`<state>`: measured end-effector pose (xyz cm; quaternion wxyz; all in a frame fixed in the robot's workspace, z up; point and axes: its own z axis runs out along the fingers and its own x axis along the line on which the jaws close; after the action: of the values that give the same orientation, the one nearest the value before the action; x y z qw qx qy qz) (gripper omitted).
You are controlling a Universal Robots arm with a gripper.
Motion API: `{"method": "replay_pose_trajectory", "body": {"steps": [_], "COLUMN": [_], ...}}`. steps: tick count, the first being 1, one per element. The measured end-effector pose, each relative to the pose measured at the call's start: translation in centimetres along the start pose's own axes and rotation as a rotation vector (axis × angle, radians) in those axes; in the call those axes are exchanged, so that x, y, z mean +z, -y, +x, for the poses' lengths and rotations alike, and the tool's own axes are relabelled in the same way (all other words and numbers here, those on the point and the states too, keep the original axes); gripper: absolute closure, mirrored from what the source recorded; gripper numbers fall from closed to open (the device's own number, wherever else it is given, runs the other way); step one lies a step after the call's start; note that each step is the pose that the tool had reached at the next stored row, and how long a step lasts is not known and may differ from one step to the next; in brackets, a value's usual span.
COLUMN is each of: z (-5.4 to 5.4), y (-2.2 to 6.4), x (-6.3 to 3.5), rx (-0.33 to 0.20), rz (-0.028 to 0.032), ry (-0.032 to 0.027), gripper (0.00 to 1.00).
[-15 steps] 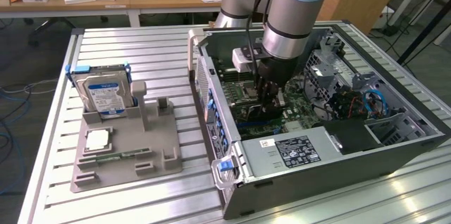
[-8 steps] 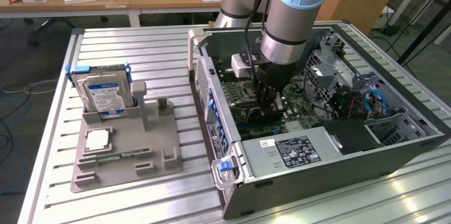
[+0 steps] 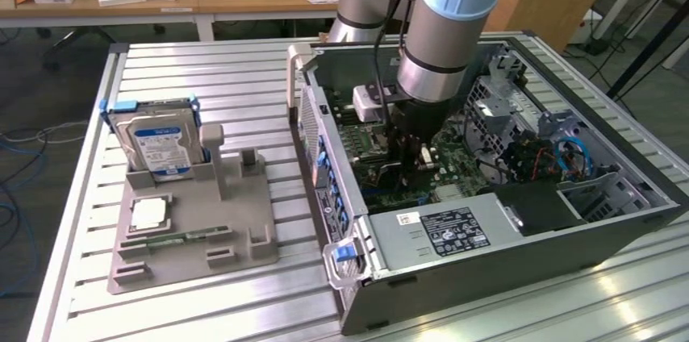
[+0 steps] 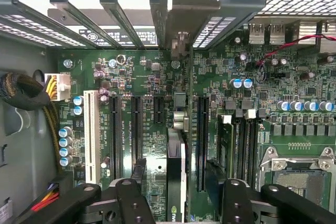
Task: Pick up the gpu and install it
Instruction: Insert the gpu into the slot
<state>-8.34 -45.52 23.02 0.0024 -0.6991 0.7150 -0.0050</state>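
inside the open computer case (image 3: 506,253), the gripper (image 4: 178,203) hangs low over the motherboard (image 4: 136,77). the gpu (image 4: 177,129) stands on edge in an expansion slot on that motherboard, its metal bracket up against the case's rear slot openings. the fingers (image 4: 131,200) stand apart on either side of the card, clear of it, so the card looks placed and let go; whether it is fully seated cannot be told. on the desk (image 3: 215,310) beside the case, the grey parts holder (image 3: 194,253) carries a hard drive (image 3: 160,142).
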Motion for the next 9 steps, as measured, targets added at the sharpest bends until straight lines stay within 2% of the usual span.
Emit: {"method": "replay_pose_trajectory", "body": {"steps": [5,9], "z": [0.01,0.01], "y": [0.00,0.01], "x": [-0.06,-0.85], "rx": [0.000,0.000], "rz": [-0.0002,-0.0001], "ry": [-0.0003,-0.0002], "gripper": [0.43,0.43]}}
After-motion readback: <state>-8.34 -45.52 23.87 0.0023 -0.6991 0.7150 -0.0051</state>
